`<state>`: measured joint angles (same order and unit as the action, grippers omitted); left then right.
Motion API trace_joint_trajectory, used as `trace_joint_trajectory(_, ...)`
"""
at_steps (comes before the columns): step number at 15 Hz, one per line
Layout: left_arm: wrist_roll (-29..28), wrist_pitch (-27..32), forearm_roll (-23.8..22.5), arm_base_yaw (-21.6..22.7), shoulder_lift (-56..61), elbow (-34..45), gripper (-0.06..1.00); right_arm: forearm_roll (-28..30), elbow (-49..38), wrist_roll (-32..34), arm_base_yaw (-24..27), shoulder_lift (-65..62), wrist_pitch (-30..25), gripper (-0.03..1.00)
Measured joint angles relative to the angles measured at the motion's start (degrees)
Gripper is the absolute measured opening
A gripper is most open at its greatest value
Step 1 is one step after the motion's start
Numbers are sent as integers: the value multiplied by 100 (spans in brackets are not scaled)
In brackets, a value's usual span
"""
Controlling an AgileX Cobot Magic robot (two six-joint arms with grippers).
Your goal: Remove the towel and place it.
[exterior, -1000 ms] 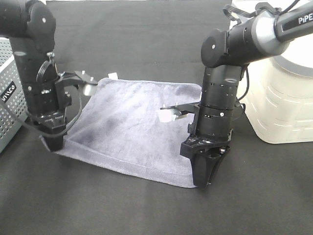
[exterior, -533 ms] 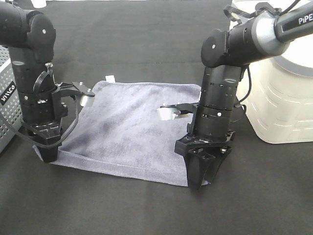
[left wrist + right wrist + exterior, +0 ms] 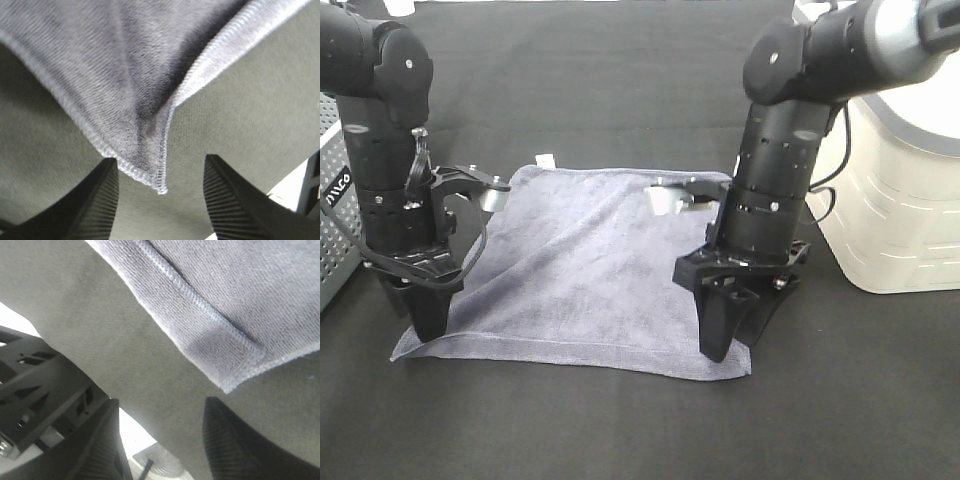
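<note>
One towel (image 3: 580,270), flat on the black counter (image 3: 620,90). Left hand (image 3: 426,322) sits over its near left corner, right hand (image 3: 722,345) over the near right, both spread apart, gripping nothing. One white tub (image 3: 905,210) and one perforated grey box (image 3: 330,215) at the edges; can't see what's in them.

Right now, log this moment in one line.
towel: spread on table | left gripper: open over corner | right gripper: open over corner

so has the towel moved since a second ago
Yes. The towel has settled flat; its near-left corner slid toward the camera, away from the grey perforated box.
</note>
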<state>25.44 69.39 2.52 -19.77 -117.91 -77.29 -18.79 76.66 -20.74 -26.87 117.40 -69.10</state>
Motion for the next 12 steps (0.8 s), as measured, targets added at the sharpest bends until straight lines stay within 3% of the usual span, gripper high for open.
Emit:
trace_joint_trajectory(4,-567,0,17,0,0,0,50,189,0,619,0,-40,796,51)
trace_joint_trajectory(7,-665,0,17,0,0,0,50,309,-69,1163,0,-40,1209,51)
trace_joint_trajectory(12,-682,0,17,0,0,0,50,304,-722,1364,0,-40,2005,49)
